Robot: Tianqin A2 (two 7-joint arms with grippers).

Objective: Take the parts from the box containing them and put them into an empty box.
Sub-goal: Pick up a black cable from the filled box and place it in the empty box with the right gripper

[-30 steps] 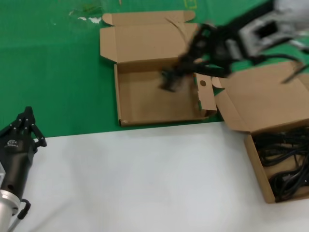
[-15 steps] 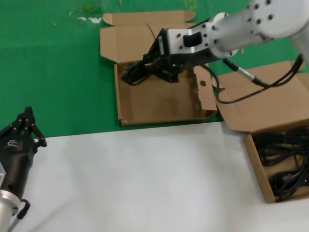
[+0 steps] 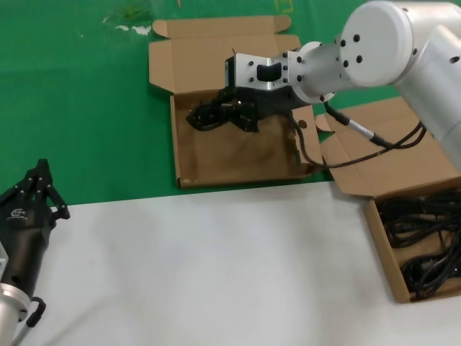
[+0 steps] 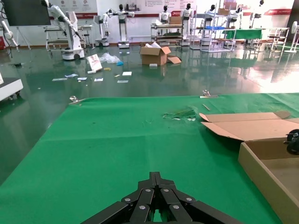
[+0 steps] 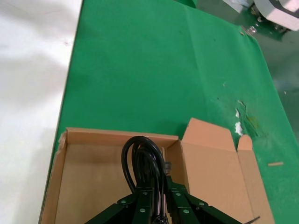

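Note:
My right gripper [image 3: 241,115] is shut on a coiled black power cable [image 3: 205,115] and holds it over the far left part of the empty box [image 3: 238,158], whose sides are square to the frame. The right wrist view shows the cable loop [image 5: 140,158] sticking out past the gripper [image 5: 159,193] above the box floor [image 5: 88,186]. The box containing the parts [image 3: 380,241] sits at the right with its sides diagonal, and several black cables [image 3: 425,238] lie in it. My left gripper [image 3: 41,173] is shut and parked at the lower left, also seen in its own view [image 4: 155,176].
The empty box's lid [image 3: 216,54] lies open at the back, and a round-holed flap [image 3: 306,137] stands at its right side. The other box's lid [image 3: 396,155] is open beside it. Green mat [image 3: 79,108] lies behind the white tabletop [image 3: 216,267].
My right arm moved a short way left over the empty box, carrying the cable bundle, and now holds it lower near the far left corner. The left arm has not moved.

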